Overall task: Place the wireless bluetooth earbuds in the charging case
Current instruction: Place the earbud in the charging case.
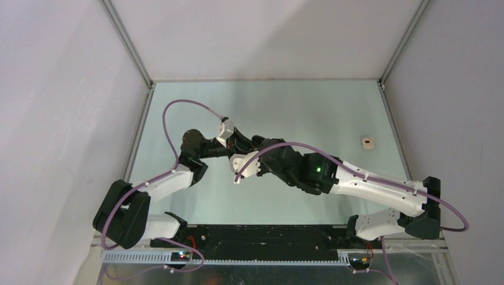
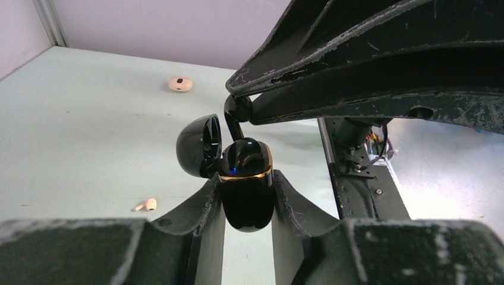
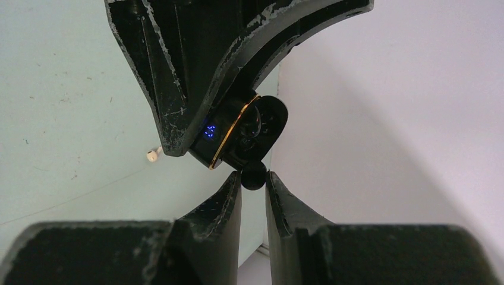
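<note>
black case (image 2: 246,205) clamped in left gripper (image 2: 246,181); right gripper (image 3: 253,178) pinches one black earbud (image 2: 236,110).

L arm (image 1: 172,175), R arm (image 1: 368,184) meet centrally; off-white case (image 1: 368,142) at rt

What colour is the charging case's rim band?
Gold, on the black charging case; clearest in left wrist view.

left arm (image 1: 172,178): bent inward | left tool (image 2: 246,184): clamped | right arm (image 1: 368,184): bent inward | right tool (image 3: 254,178): clamped | tools facing, tips close
</note>
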